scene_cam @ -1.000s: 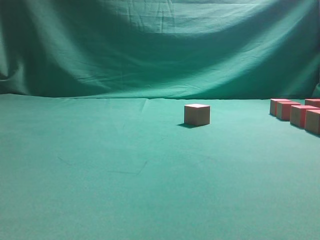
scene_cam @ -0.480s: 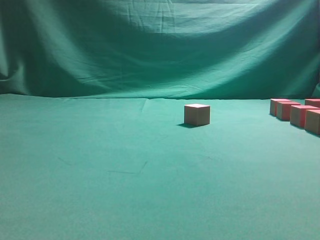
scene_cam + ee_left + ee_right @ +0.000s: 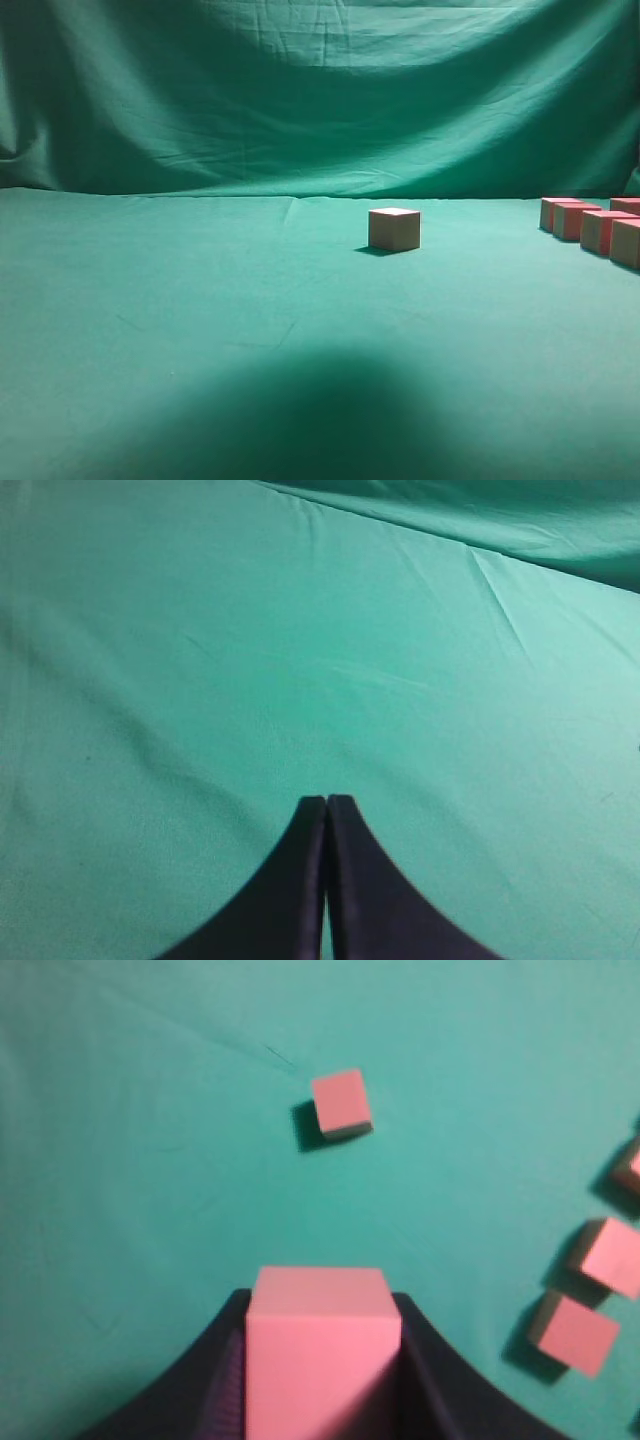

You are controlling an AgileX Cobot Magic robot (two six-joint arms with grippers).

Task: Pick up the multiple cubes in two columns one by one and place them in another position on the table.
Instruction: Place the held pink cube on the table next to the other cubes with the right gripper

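My right gripper (image 3: pixel 320 1305) is shut on a pink cube (image 3: pixel 318 1345) and holds it above the green table (image 3: pixel 130 1160). A single cube (image 3: pixel 341 1103) lies on the cloth ahead of it; it also shows in the exterior view (image 3: pixel 394 229) at mid table. Several cubes (image 3: pixel 596 226) stand in rows at the right edge of the exterior view, and three of them show at the right of the right wrist view (image 3: pixel 575 1333). My left gripper (image 3: pixel 326 802) is shut and empty over bare cloth. Neither gripper shows in the exterior view.
A draped green cloth backdrop (image 3: pixel 320 90) hangs behind the table. A broad dark shadow (image 3: pixel 320 420) lies on the cloth at the front centre of the exterior view.
A broad dark shadow has appeared on the cloth at the front centre of the exterior view. The cubes on the table have not moved.
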